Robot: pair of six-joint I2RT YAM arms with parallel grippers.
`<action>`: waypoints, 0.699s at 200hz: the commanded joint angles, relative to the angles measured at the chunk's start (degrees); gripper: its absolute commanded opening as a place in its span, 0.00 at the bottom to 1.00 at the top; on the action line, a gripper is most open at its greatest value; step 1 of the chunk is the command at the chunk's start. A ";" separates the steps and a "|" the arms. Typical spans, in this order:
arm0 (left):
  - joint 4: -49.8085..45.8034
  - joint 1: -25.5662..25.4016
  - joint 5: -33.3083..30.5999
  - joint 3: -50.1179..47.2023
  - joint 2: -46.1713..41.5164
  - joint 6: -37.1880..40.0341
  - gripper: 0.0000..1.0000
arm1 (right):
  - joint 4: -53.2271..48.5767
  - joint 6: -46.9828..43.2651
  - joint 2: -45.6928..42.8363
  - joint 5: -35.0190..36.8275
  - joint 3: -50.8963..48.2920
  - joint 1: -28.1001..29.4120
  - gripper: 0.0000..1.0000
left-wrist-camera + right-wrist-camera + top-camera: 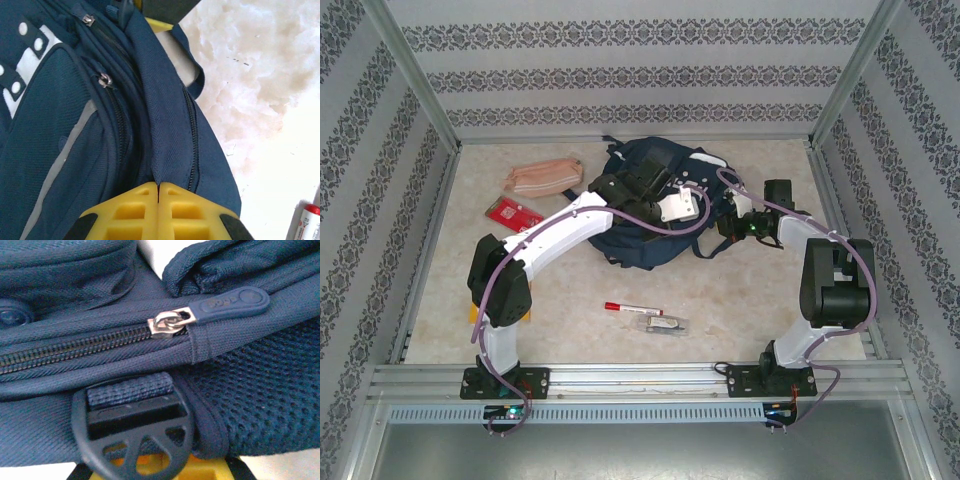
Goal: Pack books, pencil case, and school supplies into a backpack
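At the upper middle of the pale marbled tabletop (740,300) lay the slumped navy-blue woven-fabric backpack (638,240), showing coarse twill folds, an open mesh panel (260,390) and a metal zip slider (171,321). The left gripper (158,186) had its hollow-ribbed yellow fingers (125,215) clenched together at a fabric fold. The right gripper (175,467) was clenched too, behind a rounded black plastic buckle (132,432).
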 commanded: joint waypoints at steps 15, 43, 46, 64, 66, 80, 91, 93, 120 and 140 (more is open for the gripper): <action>2.25 1.39 0.24 2.70 0.10 -1.77 0.00 | -9.21 -2.43 -3.47 -10.25 2.39 -0.93 0.00; 2.07 1.57 0.34 4.34 1.48 -2.27 0.00 | -12.97 -2.32 -5.56 -10.42 2.95 -0.93 0.00; 2.07 1.57 0.46 4.45 1.55 -2.38 0.00 | -12.84 -2.18 -5.67 -10.34 2.85 -0.93 0.00; 3.18 1.57 1.16 3.98 1.73 -2.94 0.00 | -12.78 -1.82 -5.53 -10.82 3.06 -1.02 0.00; 3.34 1.57 1.28 3.84 1.80 -2.90 0.00 | -12.83 -1.84 -5.52 -10.82 3.04 -1.02 0.00; 3.78 1.57 2.31 3.48 1.86 -2.42 0.00 | -11.90 -1.67 -5.77 -8.27 2.52 -1.02 0.00; 3.31 1.65 2.79 3.56 1.76 -2.49 0.00 | -9.90 -0.45 -6.26 -2.14 1.35 -1.11 0.16; 3.16 1.65 2.83 3.58 1.67 -2.50 0.00 | -9.41 -0.27 -6.30 -0.98 1.14 -1.11 0.20; 2.55 1.76 5.29 3.25 0.46 -3.16 0.00 | -6.46 4.73 -3.64 2.05 2.10 -2.59 0.33; 2.88 1.81 7.37 2.97 -0.22 -3.77 0.00 | -10.15 5.98 0.40 -1.00 5.22 -3.03 0.35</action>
